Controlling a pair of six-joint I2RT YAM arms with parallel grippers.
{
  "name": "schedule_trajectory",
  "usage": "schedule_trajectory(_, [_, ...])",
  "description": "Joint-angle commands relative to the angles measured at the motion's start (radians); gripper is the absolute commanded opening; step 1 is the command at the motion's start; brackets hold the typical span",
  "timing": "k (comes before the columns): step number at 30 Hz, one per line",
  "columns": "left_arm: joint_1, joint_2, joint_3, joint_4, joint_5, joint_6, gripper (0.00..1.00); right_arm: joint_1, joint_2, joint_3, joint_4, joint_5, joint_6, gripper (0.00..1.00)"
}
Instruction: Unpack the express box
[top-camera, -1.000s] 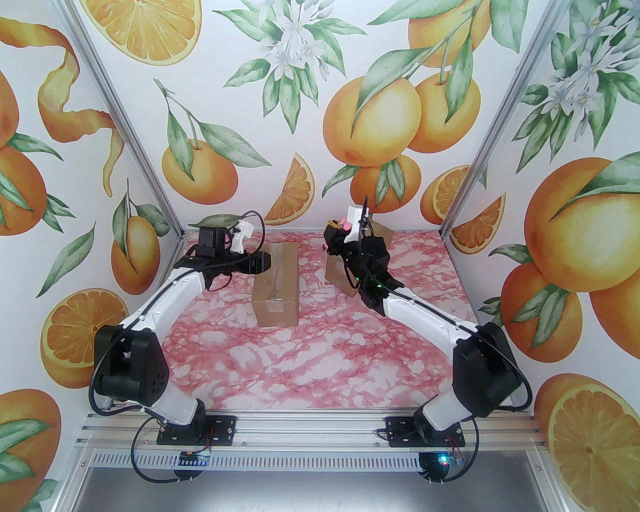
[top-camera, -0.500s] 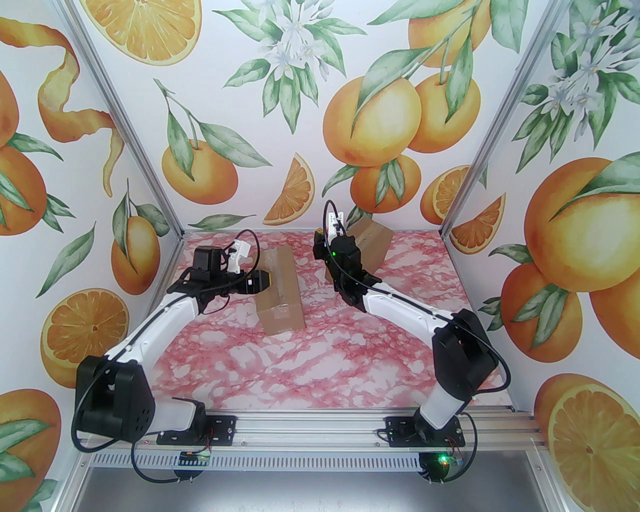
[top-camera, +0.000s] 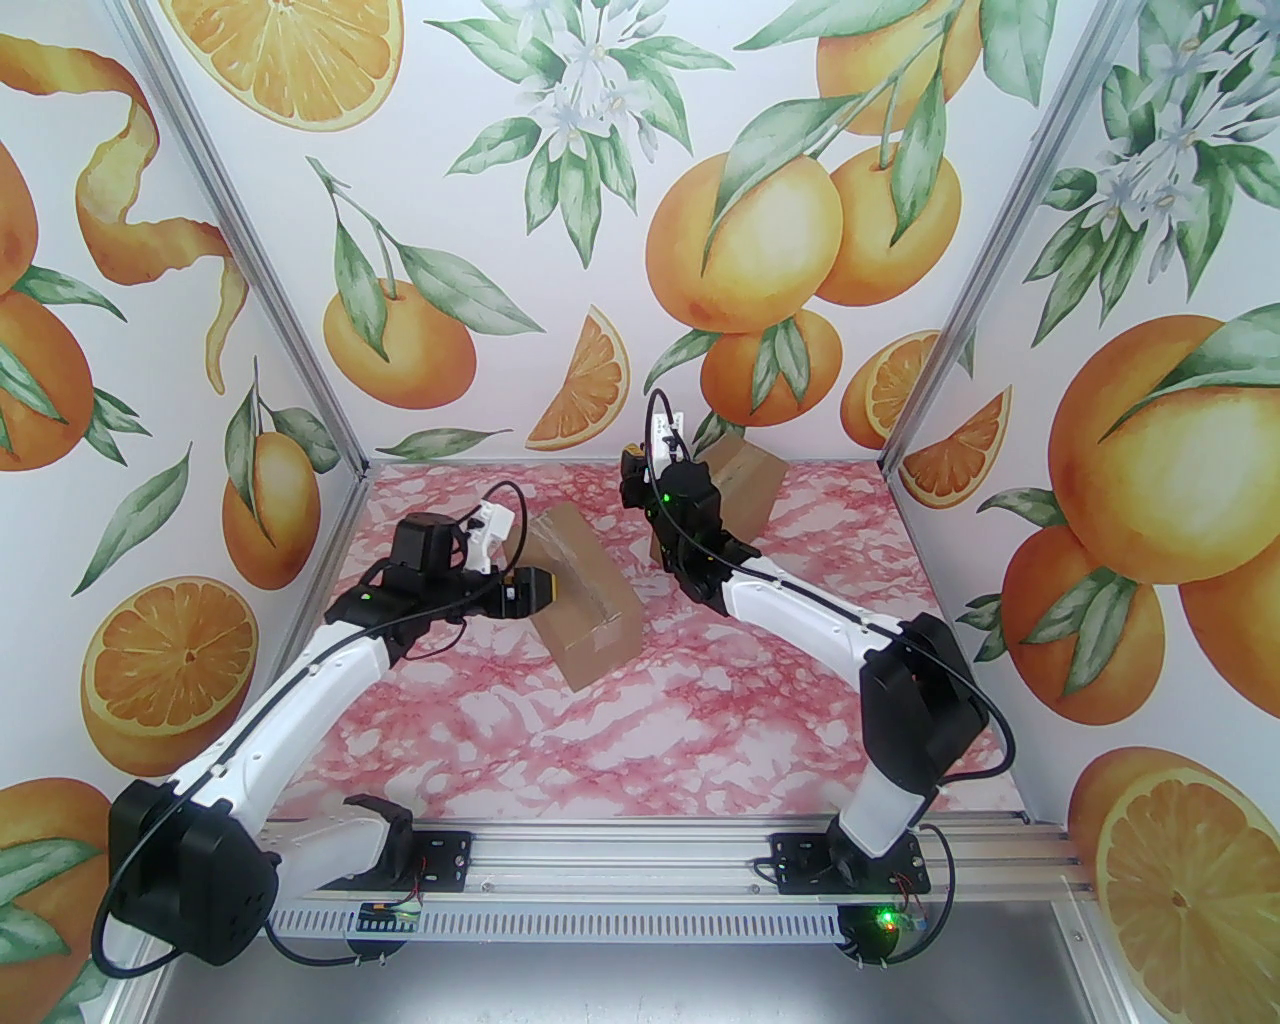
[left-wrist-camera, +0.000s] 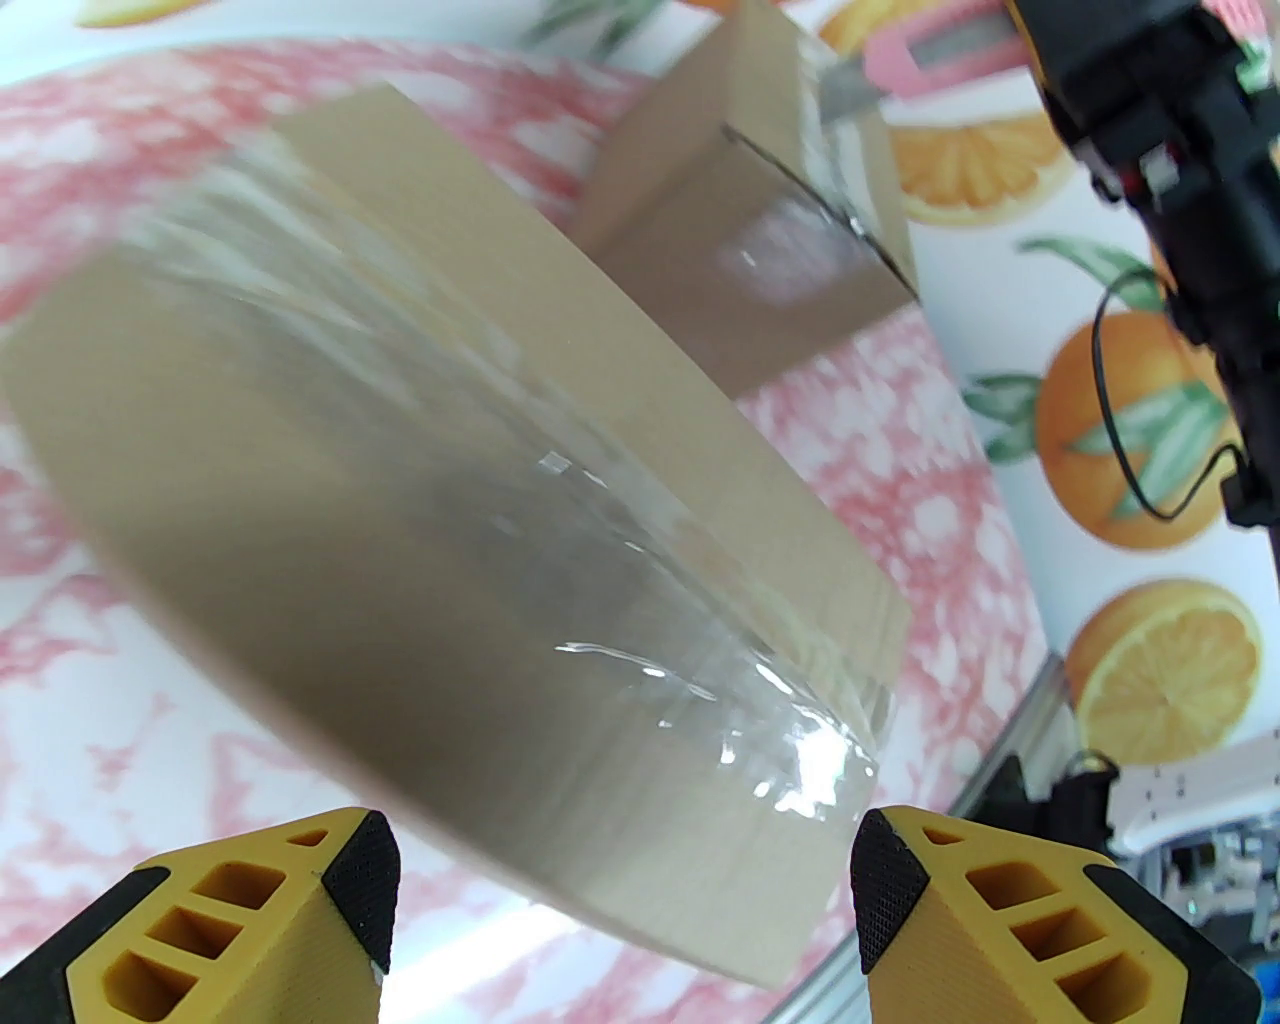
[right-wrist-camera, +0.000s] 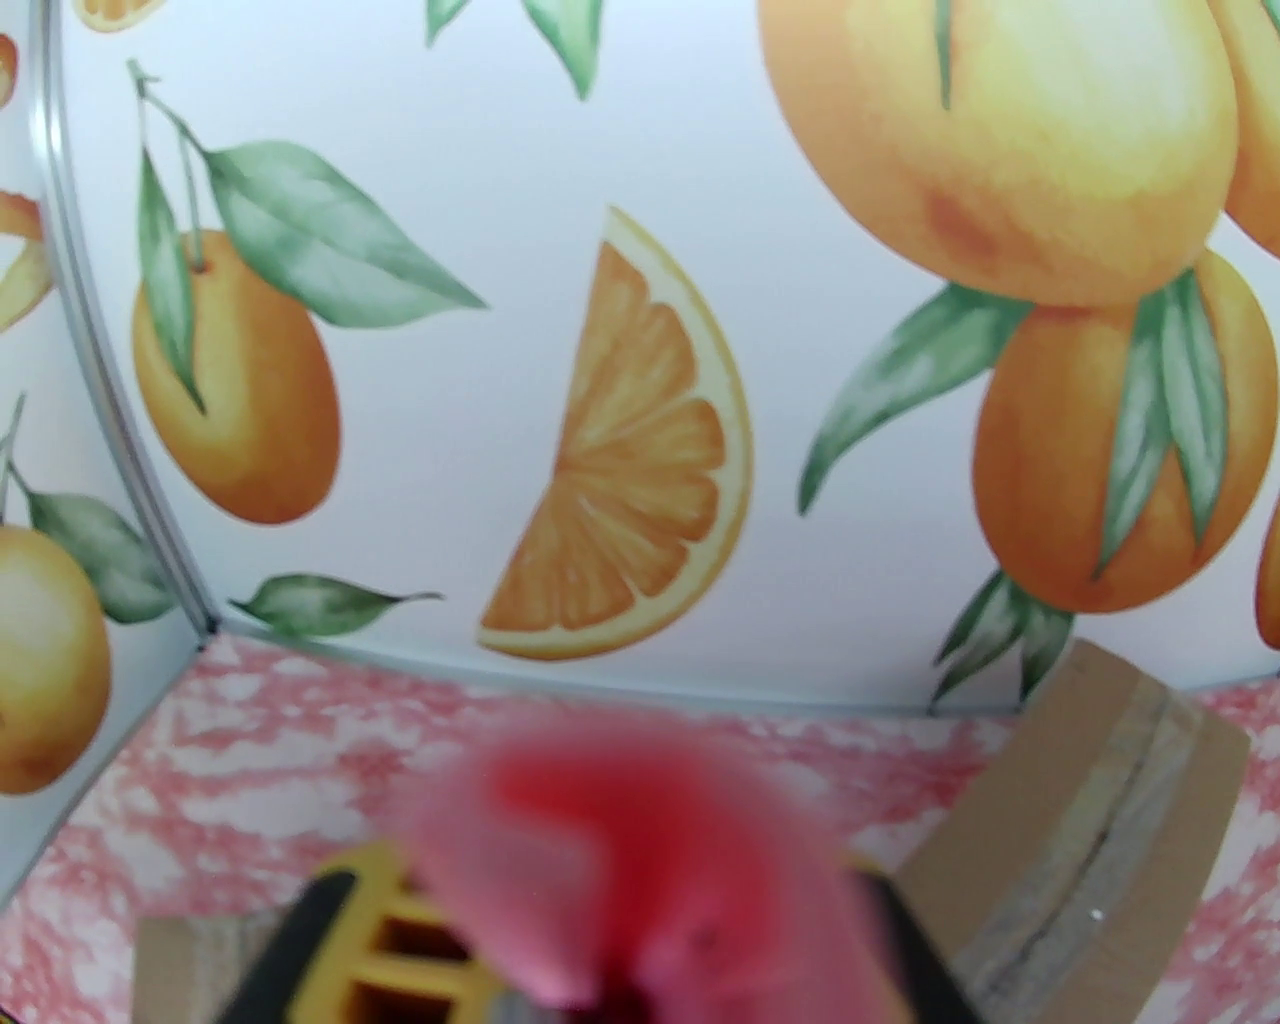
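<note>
Main risk: you have no hold on the long brown cardboard box (top-camera: 585, 600) with clear tape down its lid. It lies mid-table, skewed. The left gripper (left-wrist-camera: 620, 872) sits at its left flank with jaws spread wide, the box just ahead of the pads (left-wrist-camera: 365, 888) (touching or not, can't tell, the frame is smeared). Push it and it'll likely skid or spin.

The right gripper (right-wrist-camera: 610, 935) is pinched on a pink plastic box cutter (right-wrist-camera: 640, 820), up by the second brown cardboard box (top-camera: 748, 485) near the back wall. With nothing bracing that box, the blade could snag, shove it, or twist in the pinch. The glossy tape (left-wrist-camera: 600, 560) won't help pad grip either.

The surface is a smooth pink-and-white marbled tabletop (top-camera: 640, 760) that looks low-friction. Room is tight: orange-print walls (top-camera: 600, 250) on three sides and aluminium posts (top-camera: 252, 250) in the back corners, so the right arm has little clearance ahead.
</note>
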Motion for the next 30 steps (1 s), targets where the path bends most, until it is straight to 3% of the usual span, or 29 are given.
schedule_trajectory(1, [0.071, 0.06, 0.146, -0.049, -0.072, 0.094, 0.79, 0.0, 0.041, 0.035, 0.112, -0.142, 0.038, 0.0])
schedule_trajectory(4, [0.134, 0.149, 0.215, -0.025, -0.058, 0.145, 0.78, 0.004, 0.077, 0.066, 0.176, -0.241, 0.047, 0.0])
schedule_trajectory(7, [0.194, 0.232, 0.239, 0.063, 0.019, 0.145, 0.71, 0.016, 0.125, 0.11, 0.198, -0.311, 0.051, 0.0])
schedule_trajectory(12, [0.211, 0.377, 0.307, 0.075, 0.177, 0.228, 0.6, 0.062, 0.212, 0.179, 0.258, -0.381, 0.041, 0.0])
schedule_trajectory(18, [0.21, 0.442, 0.292, 0.122, 0.281, 0.297, 0.59, 0.109, 0.277, 0.268, 0.192, -0.373, -0.013, 0.0])
schedule_trajectory(30, [0.211, 0.524, 0.283, 0.094, 0.351, 0.381, 0.51, 0.148, 0.318, 0.304, 0.126, -0.241, -0.086, 0.0])
